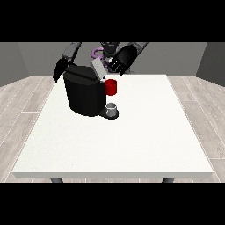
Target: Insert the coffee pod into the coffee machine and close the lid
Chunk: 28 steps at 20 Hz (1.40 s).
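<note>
Fingers [115, 66] of the hand at the view's right [121, 59] curl inward just right of the raised grey lid [97, 68] of the coffee machine [84, 91], and I cannot tell from where I stand whether they pinch anything or only bend beside the lid. No separate pod is visible to me; the tilted lid covers the machine's opening, so the pod's place cannot be told. The lid stands open, slanting up and back from the machine's top. On the machine's front face, a red part [111, 87] sticks out toward the table's right side, and below it a small grey cup [112, 107] sits on the machine's round base. The black machine stands on the far left part of the white table [132, 145]. The hand at the view's left [59, 69] hangs beside the machine's back upper corner, pointing down; how its fingers lie is unclear. Grey wood flooring [19, 114] surrounds the table.
</note>
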{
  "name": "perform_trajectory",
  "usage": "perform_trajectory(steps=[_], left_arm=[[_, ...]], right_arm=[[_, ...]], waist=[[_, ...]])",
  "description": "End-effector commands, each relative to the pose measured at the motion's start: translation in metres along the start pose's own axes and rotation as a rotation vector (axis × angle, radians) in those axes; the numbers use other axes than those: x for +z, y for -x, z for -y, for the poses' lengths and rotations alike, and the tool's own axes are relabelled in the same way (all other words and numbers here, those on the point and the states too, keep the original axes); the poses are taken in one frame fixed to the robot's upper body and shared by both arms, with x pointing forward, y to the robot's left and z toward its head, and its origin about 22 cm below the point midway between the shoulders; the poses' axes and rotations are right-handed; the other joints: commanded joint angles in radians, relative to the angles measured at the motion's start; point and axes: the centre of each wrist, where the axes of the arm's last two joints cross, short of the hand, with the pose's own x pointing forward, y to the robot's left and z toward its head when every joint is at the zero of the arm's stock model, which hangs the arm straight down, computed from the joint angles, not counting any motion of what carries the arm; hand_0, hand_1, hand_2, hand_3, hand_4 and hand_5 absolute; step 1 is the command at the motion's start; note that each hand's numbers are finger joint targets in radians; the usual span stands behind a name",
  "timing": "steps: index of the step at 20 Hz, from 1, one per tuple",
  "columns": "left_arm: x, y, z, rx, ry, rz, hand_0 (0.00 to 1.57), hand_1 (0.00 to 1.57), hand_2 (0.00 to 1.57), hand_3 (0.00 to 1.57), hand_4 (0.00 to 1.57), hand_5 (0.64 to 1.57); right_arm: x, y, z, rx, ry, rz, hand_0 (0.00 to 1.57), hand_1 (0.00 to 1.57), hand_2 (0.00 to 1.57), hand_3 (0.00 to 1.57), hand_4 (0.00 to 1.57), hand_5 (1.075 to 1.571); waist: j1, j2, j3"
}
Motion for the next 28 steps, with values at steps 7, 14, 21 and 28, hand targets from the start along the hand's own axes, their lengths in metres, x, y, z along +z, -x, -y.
perform_trajectory(steps=[7,14,21,28], left_arm=[[0.000,-0.006,-0.017,-0.026,-0.025,0.038,1.19,1.19,1.26,1.23,0.47,1.571],[-0.011,-0.021,-0.006,-0.038,-0.004,0.026,1.21,1.21,1.25,1.22,0.43,1.571],[-0.011,-0.021,-0.002,-0.036,-0.050,0.067,1.17,1.17,1.23,1.19,0.42,1.571],[-0.009,-0.022,-0.015,-0.033,-0.032,0.046,1.20,1.20,1.25,1.20,0.37,1.571]], right_arm=[[-0.023,-0.027,0.019,-0.015,0.048,0.031,0.00,0.00,0.00,0.00,0.00,1.571],[-0.024,-0.030,0.004,0.002,0.044,0.027,0.00,0.00,0.00,0.00,0.15,1.571],[-0.018,-0.013,0.013,-0.001,0.054,0.045,0.00,0.00,0.00,0.00,0.10,1.571],[-0.016,-0.010,0.007,-0.024,0.058,0.028,0.00,0.00,0.00,0.00,0.00,1.571]], waist=[[0.002,0.079,0.0000],[-0.002,0.076,0.0000],[-0.005,0.122,0.0001],[0.003,0.072,0.0002]])
